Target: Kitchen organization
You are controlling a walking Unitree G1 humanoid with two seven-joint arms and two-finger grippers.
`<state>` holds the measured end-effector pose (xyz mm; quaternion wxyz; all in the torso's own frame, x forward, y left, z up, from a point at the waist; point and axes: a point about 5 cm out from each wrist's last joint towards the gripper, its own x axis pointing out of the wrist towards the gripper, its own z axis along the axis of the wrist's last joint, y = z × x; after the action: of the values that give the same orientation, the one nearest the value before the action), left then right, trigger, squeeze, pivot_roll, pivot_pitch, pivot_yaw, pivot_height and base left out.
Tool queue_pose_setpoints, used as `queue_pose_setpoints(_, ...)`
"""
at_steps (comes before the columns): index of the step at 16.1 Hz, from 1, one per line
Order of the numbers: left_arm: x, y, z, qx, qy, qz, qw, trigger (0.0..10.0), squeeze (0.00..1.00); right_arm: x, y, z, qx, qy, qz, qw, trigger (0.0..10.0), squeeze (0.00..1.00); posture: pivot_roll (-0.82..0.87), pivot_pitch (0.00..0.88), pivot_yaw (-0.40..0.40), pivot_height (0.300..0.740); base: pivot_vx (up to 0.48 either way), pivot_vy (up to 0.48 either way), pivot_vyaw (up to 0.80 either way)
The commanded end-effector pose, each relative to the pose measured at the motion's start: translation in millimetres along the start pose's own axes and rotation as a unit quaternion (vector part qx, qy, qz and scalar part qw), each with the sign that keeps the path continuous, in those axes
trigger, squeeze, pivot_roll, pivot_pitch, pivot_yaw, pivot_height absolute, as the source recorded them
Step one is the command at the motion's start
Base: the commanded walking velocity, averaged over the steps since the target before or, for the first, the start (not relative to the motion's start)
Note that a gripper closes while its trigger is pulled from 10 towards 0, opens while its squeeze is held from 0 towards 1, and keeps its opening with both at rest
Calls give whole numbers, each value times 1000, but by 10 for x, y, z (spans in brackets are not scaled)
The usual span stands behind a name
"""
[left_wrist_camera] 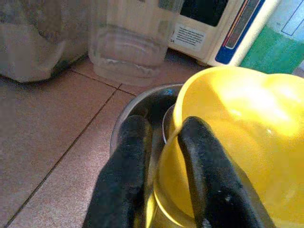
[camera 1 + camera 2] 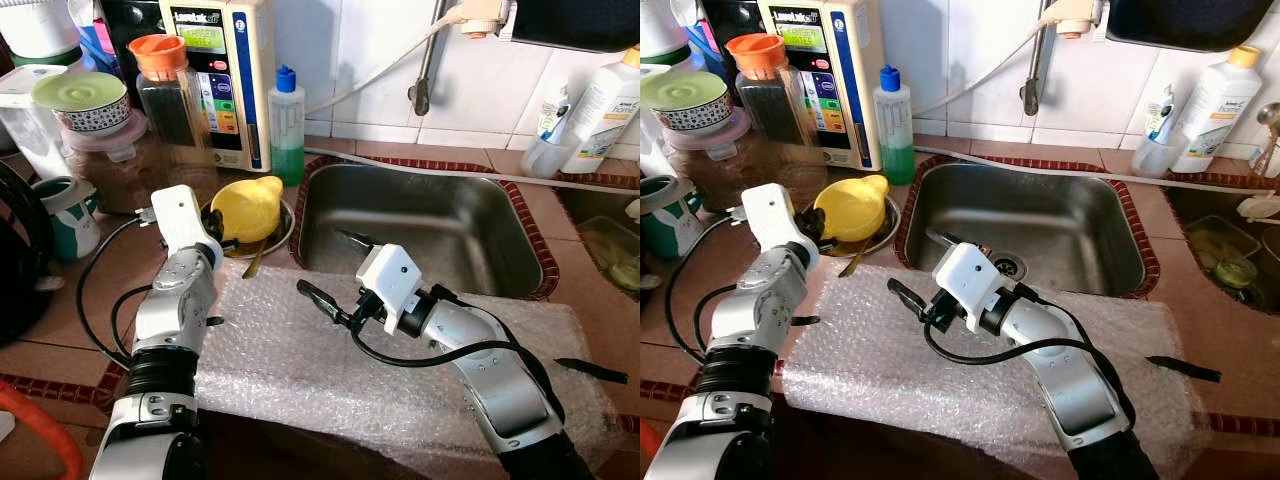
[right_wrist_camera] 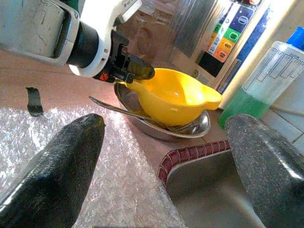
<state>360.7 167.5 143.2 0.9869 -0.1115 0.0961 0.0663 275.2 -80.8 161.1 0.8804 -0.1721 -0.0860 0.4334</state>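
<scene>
We see the left gripper (image 1: 161, 156) clamped on the rim of the yellow bowl (image 2: 247, 207), one finger inside and one outside, while the bowl sits tilted in a shallow metal dish (image 3: 190, 129) on the counter (image 2: 120, 260) just beside the sink (image 2: 420, 225). A fork (image 3: 114, 110) seems to lie under the bowl. The right gripper (image 2: 335, 275) hovers with fingers spread wide over the bubble wrap (image 2: 300, 370), facing the bowl.
</scene>
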Motion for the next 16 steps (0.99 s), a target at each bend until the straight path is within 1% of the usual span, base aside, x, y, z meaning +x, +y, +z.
queue_pose_setpoints(1,0,0,57,1,-11,2,1000,0,0,2,4,24,-9,-2,5,1000,10000,0,-38,0,13,740,0,0,0)
queue_pose_setpoints(4,-4,1,68,-1,-18,5,1000,0,0,-5,-9,19,-15,2,2,1000,10000,0,-38,0,13,740,0,0,0)
queue_pose_setpoints(7,-15,2,164,3,-62,5,998,0,0,-11,-34,9,-16,3,-6,1000,10000,0,-42,0,13,740,0,0,0)
queue_pose_setpoints(8,-36,-38,220,-2,-90,-12,996,0,0,-6,-40,9,-15,3,-8,1000,10000,0,-41,0,12,740,0,0,0)
queue_pose_setpoints(9,-45,-55,238,-1,-99,-19,995,0,0,-4,-41,10,-15,2,-8,1000,10000,0,-41,0,12,740,0,0,0)
queue_pose_setpoints(10,-79,-95,273,8,-123,-33,992,0,0,6,-53,11,-15,2,-11,1000,10000,0,-36,0,8,740,0,0,0)
queue_pose_setpoints(11,-99,-108,283,15,-134,-37,990,0,0,12,-66,10,-16,2,-13,1000,10000,0,-35,0,7,740,0,0,0)
queue_pose_setpoints(14,-102,-104,252,15,-136,-39,990,0,0,16,-78,5,-16,3,-19,1000,10000,0,-35,0,7,740,0,0,0)
queue_pose_setpoints(16,-135,-161,274,40,-163,-58,984,0,0,30,-164,-6,-3,2,-62,998,10000,0,-35,0,8,740,0,0,0)
